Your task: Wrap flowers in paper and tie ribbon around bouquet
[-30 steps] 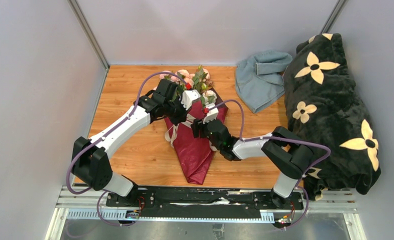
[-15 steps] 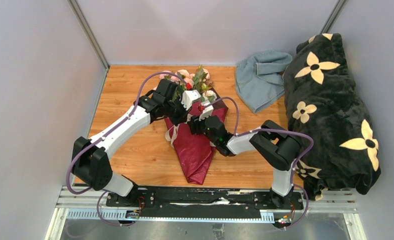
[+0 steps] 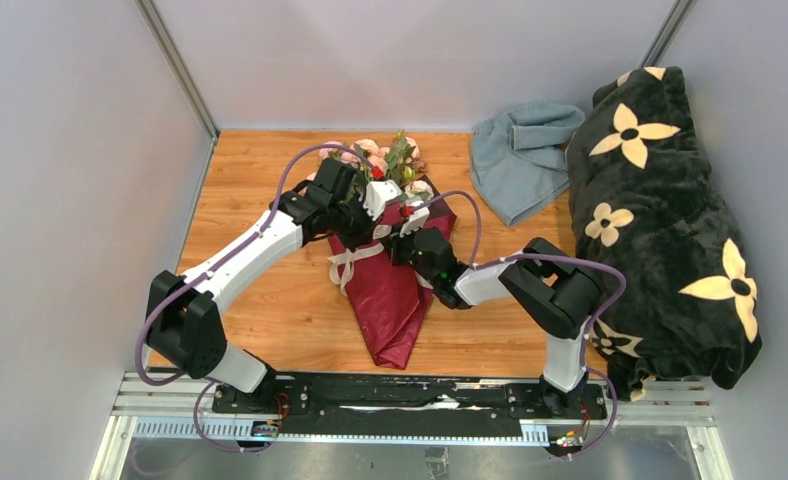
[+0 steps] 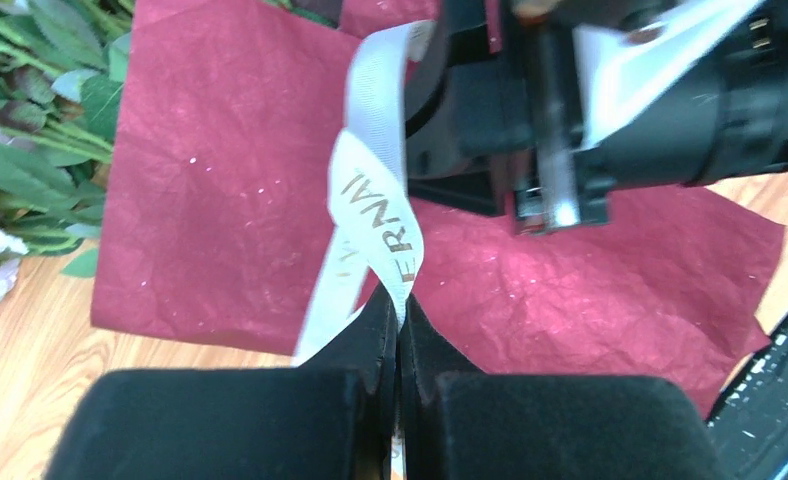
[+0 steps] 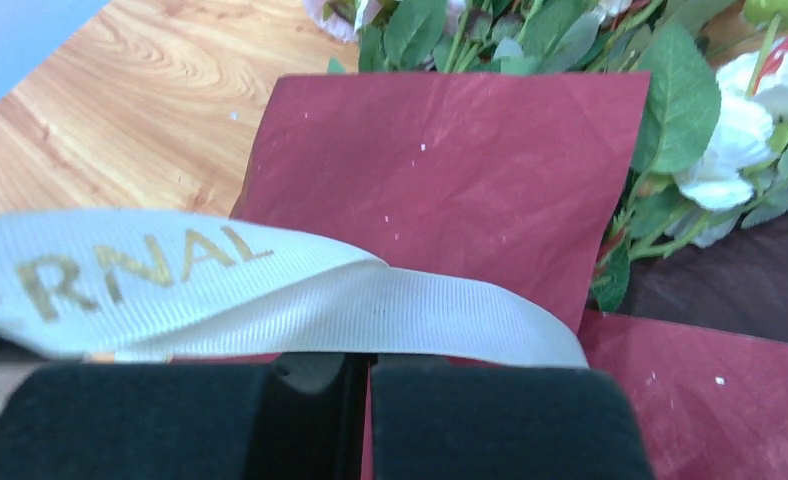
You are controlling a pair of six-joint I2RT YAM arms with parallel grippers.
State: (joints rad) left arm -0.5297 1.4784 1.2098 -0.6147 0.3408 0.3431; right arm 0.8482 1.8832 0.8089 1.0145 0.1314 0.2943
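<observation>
Cream ribbon [image 4: 370, 215], one strip, clamped by left end effector [image 4: 400, 312] and right end effector [image 5: 362, 362], one burgundy bouquet [image 3: 390, 295].

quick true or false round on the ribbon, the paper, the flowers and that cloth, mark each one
1. The left pincer is shut on the ribbon. True.
2. The paper is blue. False: it is dark red.
3. The flowers stick out at the paper's far end. True.
4. The cloth lies to the left of the paper. False: it lies to the right, beside the black flowered blanket.
</observation>
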